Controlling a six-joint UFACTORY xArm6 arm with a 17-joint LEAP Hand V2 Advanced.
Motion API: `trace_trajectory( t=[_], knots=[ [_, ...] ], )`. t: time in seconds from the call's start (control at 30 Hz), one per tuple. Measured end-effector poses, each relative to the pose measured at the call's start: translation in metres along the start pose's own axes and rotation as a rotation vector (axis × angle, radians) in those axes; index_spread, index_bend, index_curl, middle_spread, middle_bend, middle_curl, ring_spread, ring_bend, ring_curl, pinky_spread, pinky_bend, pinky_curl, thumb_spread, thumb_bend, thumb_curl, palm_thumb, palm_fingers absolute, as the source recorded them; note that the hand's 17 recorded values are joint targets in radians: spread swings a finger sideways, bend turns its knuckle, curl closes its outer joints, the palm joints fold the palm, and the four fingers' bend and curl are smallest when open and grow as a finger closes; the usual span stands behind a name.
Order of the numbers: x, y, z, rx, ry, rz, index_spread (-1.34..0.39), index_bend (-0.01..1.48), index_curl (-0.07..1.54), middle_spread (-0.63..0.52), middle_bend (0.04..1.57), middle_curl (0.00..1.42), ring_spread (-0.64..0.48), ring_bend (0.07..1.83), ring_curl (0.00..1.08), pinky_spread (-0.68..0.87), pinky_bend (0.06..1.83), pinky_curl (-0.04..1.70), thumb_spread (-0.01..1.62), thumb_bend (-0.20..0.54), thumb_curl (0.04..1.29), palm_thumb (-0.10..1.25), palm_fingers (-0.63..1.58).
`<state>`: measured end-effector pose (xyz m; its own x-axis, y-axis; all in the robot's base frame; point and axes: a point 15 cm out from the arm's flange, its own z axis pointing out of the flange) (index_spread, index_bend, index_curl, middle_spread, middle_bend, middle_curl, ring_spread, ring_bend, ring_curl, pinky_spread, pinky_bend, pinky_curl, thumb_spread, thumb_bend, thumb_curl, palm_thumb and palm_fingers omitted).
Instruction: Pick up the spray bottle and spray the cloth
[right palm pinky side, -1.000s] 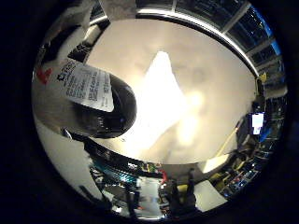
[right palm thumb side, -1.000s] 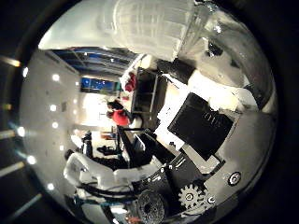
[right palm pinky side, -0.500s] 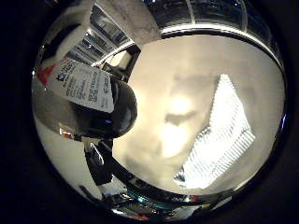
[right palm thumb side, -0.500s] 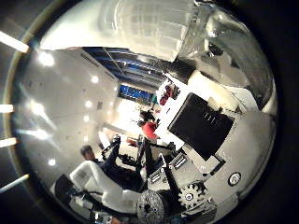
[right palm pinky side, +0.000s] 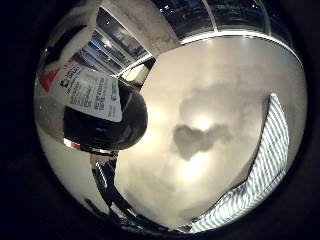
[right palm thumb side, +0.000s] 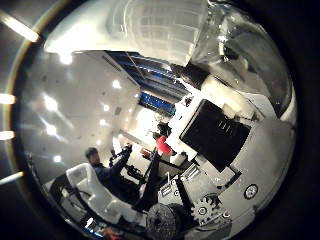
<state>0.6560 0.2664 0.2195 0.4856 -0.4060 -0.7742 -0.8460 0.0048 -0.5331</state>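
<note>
The spray bottle (right palm pinky side: 95, 100) fills much of the little finger side palm view, close against the palm, with a white printed label and a dark rounded end. Its clear body (right palm thumb side: 165, 30) also shows in the thumb side palm view. My right hand (right palm thumb side: 225, 130) shows there as white and black parts with a gear, wrapped around the bottle. The bottle hangs above a pale table (right palm pinky side: 215, 80). The striped cloth (right palm pinky side: 262, 165) lies flat on the table, away from the bottle. A dark shadow (right palm pinky side: 195, 137) falls on the table between them.
Beyond the table's far edge are dark window panels (right palm pinky side: 200, 15). The thumb side palm view shows the room with ceiling lights (right palm thumb side: 45, 100) and desks with equipment (right palm thumb side: 130, 170).
The camera has swung with the hand: the table now fills more of the little finger side view and the cloth sits nearer its edge. The bottle has stayed fixed against the palm.
</note>
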Motion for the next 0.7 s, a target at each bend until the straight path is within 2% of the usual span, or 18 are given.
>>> trace_trajectory(
  t=[0.13, 0.33, 0.7],
  knots=[
    [0.02, -0.002, 0.005, 0.0, 0.006, 0.0, -0.18, 1.17, 0.72, -0.07, 1.37, 0.61, -0.16, 1.47, 0.6, -0.19, 1.0, 1.38, 1.02, -0.015, 0.71, 0.99, 1.19],
    [0.051, 0.017, 0.015, -0.028, 0.015, 0.027, -0.18, 1.17, 0.72, -0.07, 1.38, 0.6, -0.16, 1.47, 0.6, -0.19, 1.0, 1.38, 1.02, -0.015, 0.71, 0.98, 1.19],
    [0.08, 0.047, 0.018, -0.109, 0.062, -0.018, -0.18, 1.17, 0.72, -0.07, 1.37, 0.6, -0.16, 1.48, 0.6, -0.19, 0.99, 1.37, 1.04, -0.02, 0.69, 0.97, 1.19]
  ],
)
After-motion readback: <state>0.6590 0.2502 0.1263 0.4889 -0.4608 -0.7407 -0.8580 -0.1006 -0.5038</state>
